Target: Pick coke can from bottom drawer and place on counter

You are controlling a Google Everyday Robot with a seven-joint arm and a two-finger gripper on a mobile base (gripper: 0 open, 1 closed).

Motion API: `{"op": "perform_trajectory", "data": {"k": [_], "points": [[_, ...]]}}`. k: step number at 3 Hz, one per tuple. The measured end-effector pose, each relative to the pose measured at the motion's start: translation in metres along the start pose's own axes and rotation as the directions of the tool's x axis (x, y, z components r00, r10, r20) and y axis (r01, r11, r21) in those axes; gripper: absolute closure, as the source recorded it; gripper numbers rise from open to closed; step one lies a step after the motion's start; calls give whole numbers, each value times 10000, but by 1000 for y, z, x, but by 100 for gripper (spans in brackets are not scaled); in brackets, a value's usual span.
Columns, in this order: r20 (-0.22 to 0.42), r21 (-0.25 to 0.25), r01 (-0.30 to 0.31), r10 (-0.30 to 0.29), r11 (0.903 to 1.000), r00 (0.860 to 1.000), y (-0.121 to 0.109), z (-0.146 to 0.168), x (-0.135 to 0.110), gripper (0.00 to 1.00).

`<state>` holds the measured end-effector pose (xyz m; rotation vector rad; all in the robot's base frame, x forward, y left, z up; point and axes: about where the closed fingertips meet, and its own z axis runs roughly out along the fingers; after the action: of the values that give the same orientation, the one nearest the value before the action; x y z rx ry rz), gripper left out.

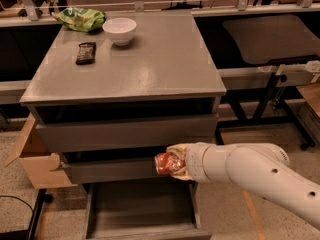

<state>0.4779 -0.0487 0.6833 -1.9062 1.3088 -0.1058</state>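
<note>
My gripper (172,163) is at the end of the white arm that comes in from the lower right. It is shut on the red coke can (166,163), held lying sideways in front of the middle drawer's face. The bottom drawer (140,209) stands pulled open below it, its flat floor bare. The grey counter (150,64) is above and behind the gripper.
On the counter's far left are a white bowl (119,30), a dark snack bar (85,52) and a green chip bag (80,19). A cardboard box (32,159) stands left of the cabinet. A dark side table (270,36) is on the right.
</note>
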Motion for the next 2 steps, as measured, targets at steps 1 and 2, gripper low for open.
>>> {"op": "perform_trajectory", "data": {"k": [1,2], "points": [[-204,384,962,-955,9946,9952,-43,-24,-13,100],[-406,500,1719,-1700,9838,9846,-78,-45,-25,100]]}}
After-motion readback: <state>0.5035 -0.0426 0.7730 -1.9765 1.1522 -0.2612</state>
